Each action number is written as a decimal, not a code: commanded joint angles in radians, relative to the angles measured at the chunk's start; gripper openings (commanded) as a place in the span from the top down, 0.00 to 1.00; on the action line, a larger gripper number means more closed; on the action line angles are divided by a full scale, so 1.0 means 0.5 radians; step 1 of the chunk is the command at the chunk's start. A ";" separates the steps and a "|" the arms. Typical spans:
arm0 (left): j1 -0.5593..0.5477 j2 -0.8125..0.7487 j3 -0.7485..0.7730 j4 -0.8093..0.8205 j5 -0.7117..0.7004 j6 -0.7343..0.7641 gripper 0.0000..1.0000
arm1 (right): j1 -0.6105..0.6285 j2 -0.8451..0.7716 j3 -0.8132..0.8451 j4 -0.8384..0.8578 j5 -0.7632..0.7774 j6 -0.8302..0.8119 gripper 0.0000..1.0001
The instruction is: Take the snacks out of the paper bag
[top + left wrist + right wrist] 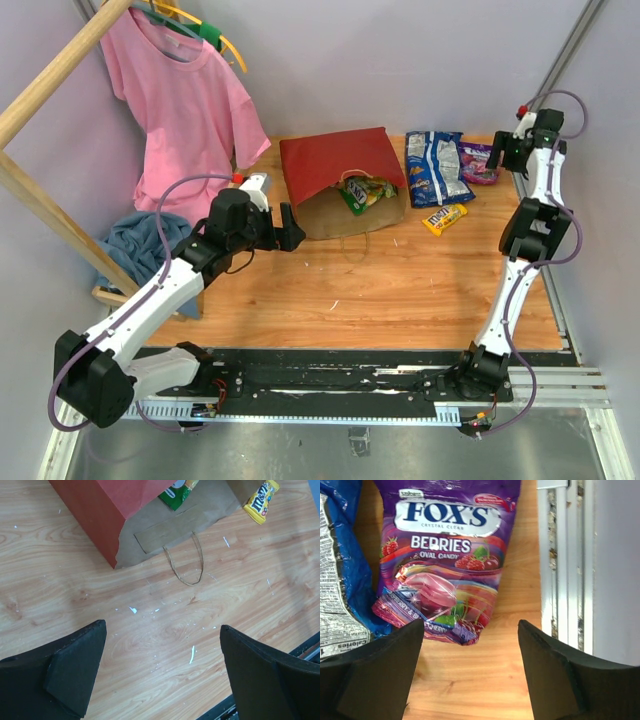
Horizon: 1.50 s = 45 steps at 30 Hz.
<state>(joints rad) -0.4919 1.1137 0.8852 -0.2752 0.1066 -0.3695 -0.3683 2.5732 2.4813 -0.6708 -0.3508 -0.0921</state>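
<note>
The red paper bag (335, 163) lies on its side at the back of the table, its brown mouth facing the near edge. Green snacks (364, 191) show in that mouth. Right of it lie a blue-white cookie bag (435, 167), a purple candy bag (478, 161) and a yellow candy pack (444, 217). My left gripper (290, 228) hovers open and empty just left of the bag's mouth, over bare wood (162, 665); the bag's corner (100, 515) and handle (187, 562) lie ahead. My right gripper (470, 670) stands open, just clear of the purple bag's (445, 555) near edge, holding nothing.
A pink shirt (180, 100) hangs from a hanger at the back left. Below it a blue cloth heap (140, 245) sits beside a slanted wooden pole (50, 70). The table's right edge and a metal rail (565, 555) run close beside my right gripper.
</note>
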 commanded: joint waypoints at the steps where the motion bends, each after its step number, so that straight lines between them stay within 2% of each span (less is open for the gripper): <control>1: 0.014 -0.033 0.049 0.007 -0.013 -0.036 0.00 | 0.042 -0.314 -0.257 0.265 0.283 0.108 0.21; 3: 0.014 -0.047 0.022 0.033 -0.011 -0.050 0.00 | 0.068 -0.518 -0.525 0.440 0.325 0.176 0.22; 5: 0.014 -0.046 0.001 0.066 0.003 -0.061 0.00 | 0.096 -0.604 -0.720 0.561 0.352 0.240 0.29; 6: 0.014 -0.038 -0.003 0.068 0.010 -0.065 0.00 | 0.107 -0.599 -0.722 0.572 0.345 0.283 0.33; 10: 0.014 -0.061 -0.010 0.050 0.012 -0.071 0.00 | 0.113 -0.351 -0.431 0.404 0.180 0.454 0.61; 11: 0.014 -0.082 -0.019 0.043 -0.002 -0.070 0.00 | 0.114 -0.282 -0.374 0.366 0.149 0.484 0.63; 20: 0.013 -0.195 -0.083 -0.013 -0.111 -0.066 0.00 | 0.101 -0.050 -0.453 0.450 0.177 0.595 0.65; 28: 0.014 -0.167 -0.068 -0.009 -0.121 -0.051 0.00 | 0.032 0.079 -0.244 0.320 0.156 0.533 0.65; 33: 0.014 -0.139 -0.056 0.006 -0.093 -0.055 0.00 | 0.034 0.098 -0.074 0.302 0.005 0.436 0.61; 36: 0.014 -0.156 -0.049 0.003 -0.096 -0.062 0.00 | 0.047 -0.005 -0.064 0.323 -0.069 0.432 0.56; 42: 0.013 -0.193 -0.053 0.007 -0.092 -0.076 0.00 | 0.087 -0.533 -0.529 0.737 -0.187 0.557 0.28; 43: 0.014 -0.198 -0.059 0.010 -0.090 -0.080 0.00 | 0.089 -0.631 -0.636 0.805 -0.202 0.612 0.21; 44: 0.014 -0.204 -0.070 0.019 -0.089 -0.084 0.00 | 0.091 -0.736 -0.762 0.925 -0.189 0.687 0.06; 45: 0.013 -0.210 -0.087 0.038 -0.089 -0.089 0.00 | 0.093 -0.866 -0.951 1.015 -0.169 0.784 0.00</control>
<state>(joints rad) -0.4919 1.0367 0.8555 -0.2859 0.0578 -0.4038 -0.3325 2.3810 2.1860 -0.3855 -0.4030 0.1829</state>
